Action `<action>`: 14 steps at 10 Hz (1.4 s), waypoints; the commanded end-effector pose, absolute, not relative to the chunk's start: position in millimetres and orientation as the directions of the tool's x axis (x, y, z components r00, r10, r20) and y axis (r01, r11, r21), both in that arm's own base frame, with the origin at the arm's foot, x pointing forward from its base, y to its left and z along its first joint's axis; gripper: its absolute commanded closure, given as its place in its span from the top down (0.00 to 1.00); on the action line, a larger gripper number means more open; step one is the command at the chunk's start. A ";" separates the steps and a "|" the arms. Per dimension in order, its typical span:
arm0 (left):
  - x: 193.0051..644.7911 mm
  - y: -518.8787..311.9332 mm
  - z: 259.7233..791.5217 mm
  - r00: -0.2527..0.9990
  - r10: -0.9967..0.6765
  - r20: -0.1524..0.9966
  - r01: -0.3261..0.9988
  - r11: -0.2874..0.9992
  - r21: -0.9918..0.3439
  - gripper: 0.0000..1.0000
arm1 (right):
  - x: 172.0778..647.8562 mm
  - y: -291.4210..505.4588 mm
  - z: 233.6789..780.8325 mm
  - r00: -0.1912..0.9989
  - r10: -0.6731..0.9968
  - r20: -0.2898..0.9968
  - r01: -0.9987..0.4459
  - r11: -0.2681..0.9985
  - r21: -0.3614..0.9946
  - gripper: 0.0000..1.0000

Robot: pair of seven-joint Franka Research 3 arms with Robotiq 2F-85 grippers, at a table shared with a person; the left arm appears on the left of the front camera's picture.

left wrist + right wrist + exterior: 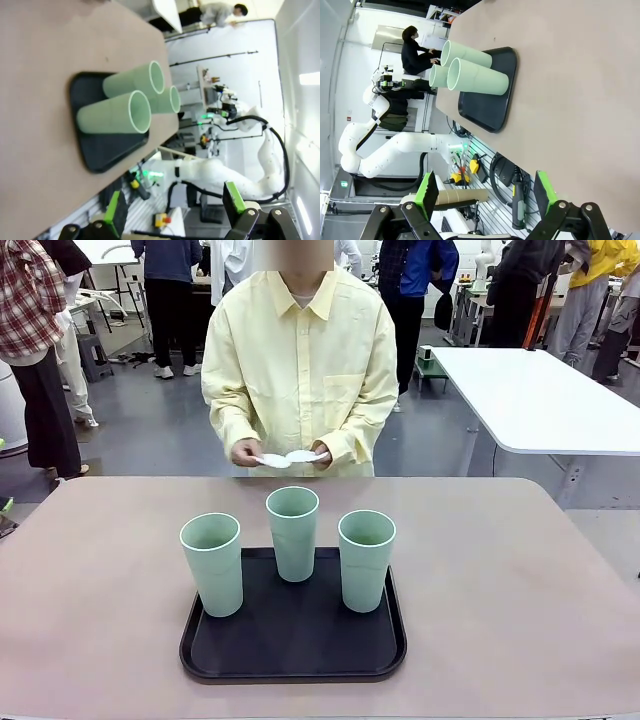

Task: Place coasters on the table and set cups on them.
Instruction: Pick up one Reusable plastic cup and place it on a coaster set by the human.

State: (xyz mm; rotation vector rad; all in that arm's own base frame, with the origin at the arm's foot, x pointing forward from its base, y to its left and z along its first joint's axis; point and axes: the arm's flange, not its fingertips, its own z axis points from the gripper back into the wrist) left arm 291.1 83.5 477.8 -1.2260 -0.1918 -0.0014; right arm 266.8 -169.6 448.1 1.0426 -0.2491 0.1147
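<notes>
The left end effector [175,207] and the right end effector [485,192] are each observed with green-padded fingers spread wide, nothing held between them, both well apart from the tray. On the large beige-pink table [100,570], towards its near edge, a black rounded-rectangle tray [290,665] is found carrying three tall, tapered, pale mint-green plastic cups [212,565] [293,533] [366,560], all upright, the middle one set farther back. Beyond the far edge, small round white paper coasters [288,457] are held off the table in both hands [243,452] of a person in a pale yellow shirt [300,360]; their number cannot be told.
</notes>
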 end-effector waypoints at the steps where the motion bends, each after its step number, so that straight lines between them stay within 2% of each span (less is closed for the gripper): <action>1: 287.6 87.0 474.6 0.982 0.097 0.159 0.119 0.331 -0.936 1.00 | 268.0 -169.9 447.1 0.965 -0.029 0.260 -0.213 0.487 0.847 1.00; 14: 287.6 87.0 474.6 0.982 0.097 0.159 0.119 0.331 -0.936 1.00 | 268.0 -169.9 447.1 0.965 -0.029 0.260 -0.213 0.487 0.847 1.00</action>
